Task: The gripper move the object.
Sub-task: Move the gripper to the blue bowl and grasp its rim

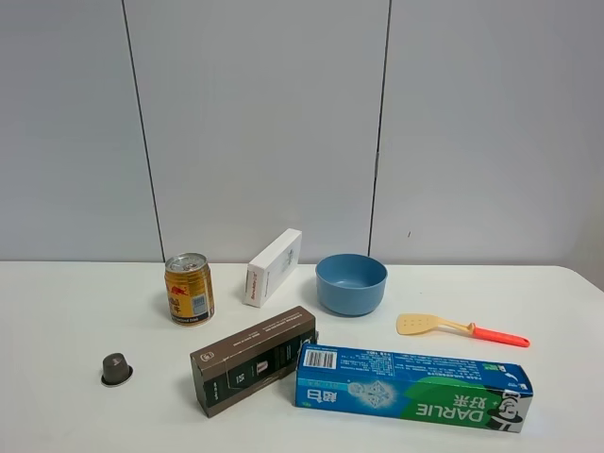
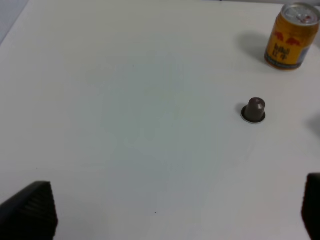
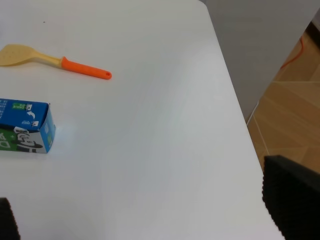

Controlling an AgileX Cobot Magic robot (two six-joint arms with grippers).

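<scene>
Lab-like: white table [image 1: 57, 311], grey panel wall [image 1: 255, 113].

A gold drink can [image 1: 189, 289] stands upright on a white surface [image 1: 57, 311] near a slim white box [image 1: 273, 267] set on its long edge. Nearer the camera, a dark brown carton [image 1: 253, 360] lies just beside a blue-and-green toothpaste box [image 1: 412, 387]. A yellow spatula [image 1: 461, 328] with a red handle and a small dark capsule [image 1: 116, 368] lie well apart, at opposite sides.
</scene>
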